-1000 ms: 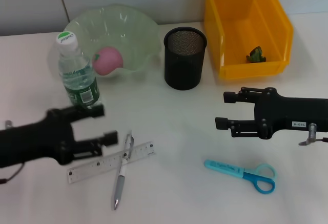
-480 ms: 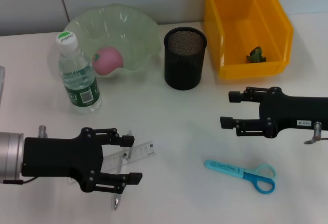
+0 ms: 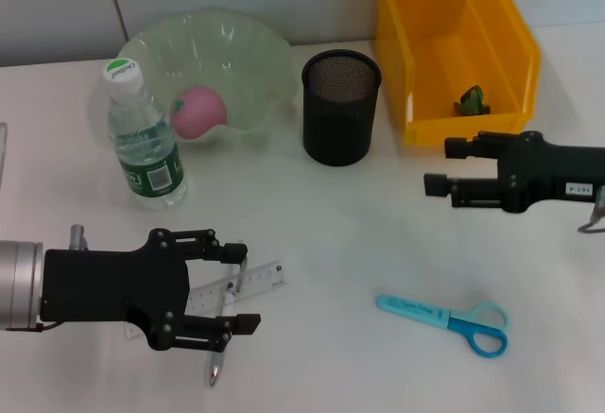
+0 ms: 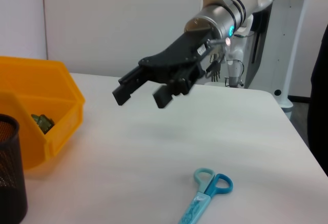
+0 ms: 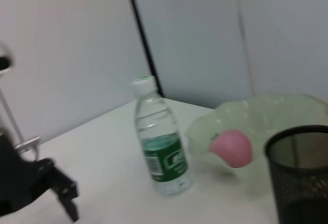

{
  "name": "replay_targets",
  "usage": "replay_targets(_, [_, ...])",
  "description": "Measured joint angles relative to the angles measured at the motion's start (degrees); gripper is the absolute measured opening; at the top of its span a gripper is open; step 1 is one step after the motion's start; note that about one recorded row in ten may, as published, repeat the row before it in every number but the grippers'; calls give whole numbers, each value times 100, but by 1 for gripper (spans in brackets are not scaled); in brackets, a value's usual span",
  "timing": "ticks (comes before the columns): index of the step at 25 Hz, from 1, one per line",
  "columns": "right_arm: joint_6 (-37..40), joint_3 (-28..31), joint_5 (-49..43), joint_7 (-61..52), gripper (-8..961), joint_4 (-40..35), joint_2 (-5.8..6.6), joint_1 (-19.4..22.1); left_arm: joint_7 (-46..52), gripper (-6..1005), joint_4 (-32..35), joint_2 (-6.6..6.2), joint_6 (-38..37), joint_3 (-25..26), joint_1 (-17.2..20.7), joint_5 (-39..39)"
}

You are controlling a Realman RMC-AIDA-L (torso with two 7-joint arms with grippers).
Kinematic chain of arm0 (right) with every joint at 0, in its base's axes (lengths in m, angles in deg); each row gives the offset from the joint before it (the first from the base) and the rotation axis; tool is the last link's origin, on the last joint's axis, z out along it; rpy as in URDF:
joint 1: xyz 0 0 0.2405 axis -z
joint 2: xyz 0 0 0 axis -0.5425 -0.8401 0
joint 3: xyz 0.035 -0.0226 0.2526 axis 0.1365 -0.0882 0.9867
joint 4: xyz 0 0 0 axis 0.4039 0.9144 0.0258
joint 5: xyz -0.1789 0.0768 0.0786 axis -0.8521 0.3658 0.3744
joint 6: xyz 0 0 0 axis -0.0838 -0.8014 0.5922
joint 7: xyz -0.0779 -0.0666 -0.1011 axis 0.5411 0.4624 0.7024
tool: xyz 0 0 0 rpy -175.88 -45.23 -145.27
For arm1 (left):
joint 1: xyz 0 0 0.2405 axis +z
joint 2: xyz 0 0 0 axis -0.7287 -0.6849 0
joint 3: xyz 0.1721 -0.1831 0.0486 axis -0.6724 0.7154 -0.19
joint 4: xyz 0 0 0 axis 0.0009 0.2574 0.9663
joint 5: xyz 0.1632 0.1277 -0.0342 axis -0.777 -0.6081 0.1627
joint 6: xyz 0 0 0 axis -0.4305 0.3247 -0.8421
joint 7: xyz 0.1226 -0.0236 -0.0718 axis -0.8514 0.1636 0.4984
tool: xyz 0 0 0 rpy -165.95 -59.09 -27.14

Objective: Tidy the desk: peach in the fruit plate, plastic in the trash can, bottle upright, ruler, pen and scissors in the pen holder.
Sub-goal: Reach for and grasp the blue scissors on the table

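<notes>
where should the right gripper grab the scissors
Grip the scissors from above across the closed, sheathed blade, near where it meets the handle loops. They lie flat on the table, blade pointing toward the robot's left, so only a top-down pinch on that narrow straight part fits the right gripper.

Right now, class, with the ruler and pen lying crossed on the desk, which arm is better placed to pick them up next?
Left. The left gripper hangs open directly over the ruler and pen, while the right gripper is open far across the desk, near the yellow bin.
</notes>
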Motion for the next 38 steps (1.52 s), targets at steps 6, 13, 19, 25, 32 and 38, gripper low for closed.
replay_targets(6, [512, -50, -496, -990, 766, -939, 18, -59, 34, 798, -12, 3, 45, 5, -12, 10])
replay_targets(13, [1588, -398, -2294, -2766, 765, -1988, 154, -876, 121, 797, -28, 7, 103, 15, -22, 75])
replay_targets(19, [2573, -835, -3360, -3317, 764, -2408, 173, -1691, 178, 796, -36, -4, 179, 21, -6, 76])
replay_targets(25, [2638, -1929, -4006, -3513, 763, -2510, 83, -1995, 179, 796, -44, -8, 250, 26, 3, 76])
replay_targets(32, [2362, -2960, -4282, -3516, 762, -2494, -48, -2126, 235, 795, -54, -3, 273, 27, -17, 74])
replay_targets(38, [1899, -3558, -4289, -3641, 762, -2415, -81, -2079, 238, 795, -55, 0, 311, 20, -24, 72])
